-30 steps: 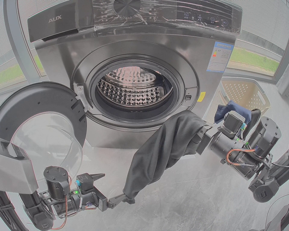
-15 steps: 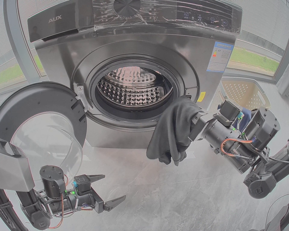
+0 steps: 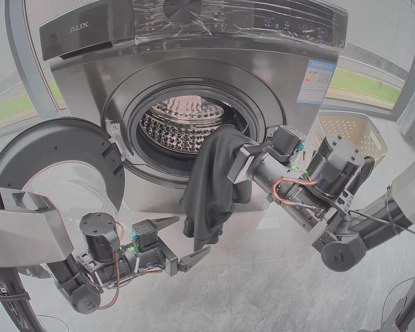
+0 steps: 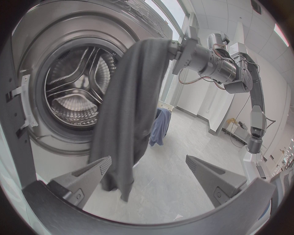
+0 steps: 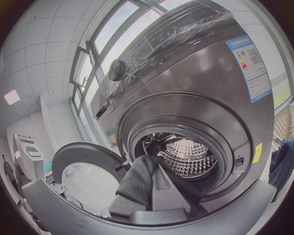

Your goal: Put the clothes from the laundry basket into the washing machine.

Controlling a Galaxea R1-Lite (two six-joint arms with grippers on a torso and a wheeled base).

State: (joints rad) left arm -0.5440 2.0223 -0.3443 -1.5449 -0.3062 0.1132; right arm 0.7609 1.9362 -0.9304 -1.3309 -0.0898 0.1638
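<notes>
Right claw [image 5: 157,171] clamps a black garment [image 3: 212,181] at the right rim of the washer's [image 3: 194,69] drum mouth [image 3: 186,125]. Its top is seemingly just over the lip, and the rest hangs toward the grey floor [image 3: 268,276]. The door [image 3: 60,147] stands wide at left. Left claw [image 3: 193,233], spread open, sits just left of the hem. The basket [image 3: 346,129] with blue cloth [image 5: 280,165] stands right of the washer. Half a second ago the garment hung lower, right of the mouth.

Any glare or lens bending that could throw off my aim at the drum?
Head view: light glints off the drum and the control panel's film; the dark garment stands out. Left wrist view: fisheye bending, black corners. Right wrist view: same bending, bright windows.
</notes>
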